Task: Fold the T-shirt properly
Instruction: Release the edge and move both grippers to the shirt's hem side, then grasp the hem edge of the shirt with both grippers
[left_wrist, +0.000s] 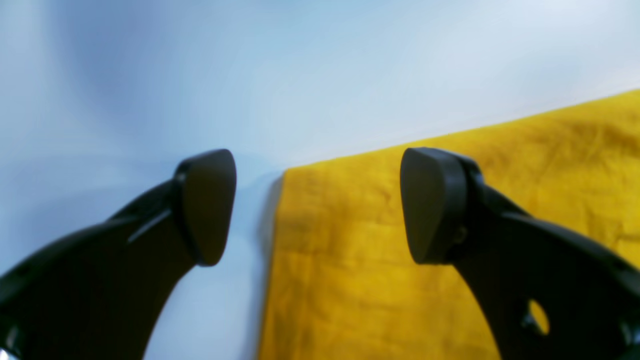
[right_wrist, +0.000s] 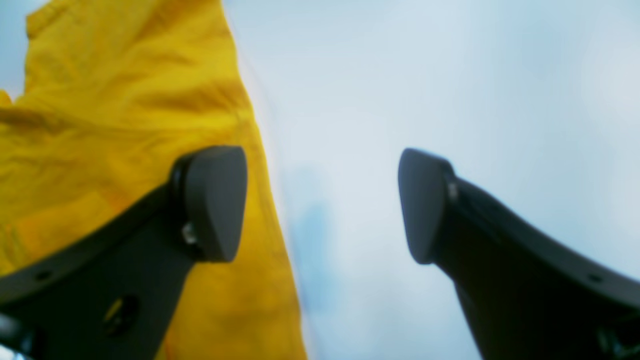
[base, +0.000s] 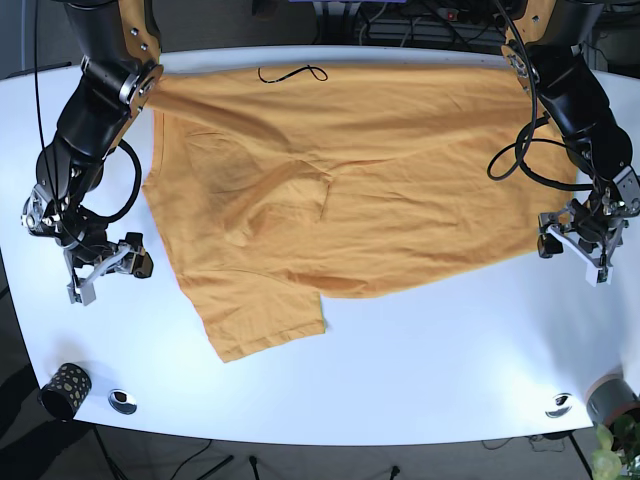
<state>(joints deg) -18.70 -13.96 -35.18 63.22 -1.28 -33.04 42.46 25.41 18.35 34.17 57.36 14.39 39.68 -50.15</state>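
Note:
A yellow-orange T-shirt (base: 350, 180) lies spread and wrinkled on the white table (base: 430, 350), with one sleeve pointing at the far right. My left gripper (base: 575, 255) is open at the shirt's left edge. In the left wrist view the open left gripper (left_wrist: 320, 207) straddles a corner of the shirt (left_wrist: 400, 280). My right gripper (base: 108, 275) is open, just right of the shirt's right edge. In the right wrist view the open right gripper (right_wrist: 320, 205) has one finger (right_wrist: 215, 202) over the shirt's edge (right_wrist: 125, 115) and the other over bare table. Both grippers are empty.
A black cable loop (base: 290, 72) lies on the shirt's near edge. A patterned cup (base: 65, 385) and a metal disc (base: 122, 400) sit at the far right. Another disc (base: 558, 405) and a plant pot (base: 610, 400) sit at the far left.

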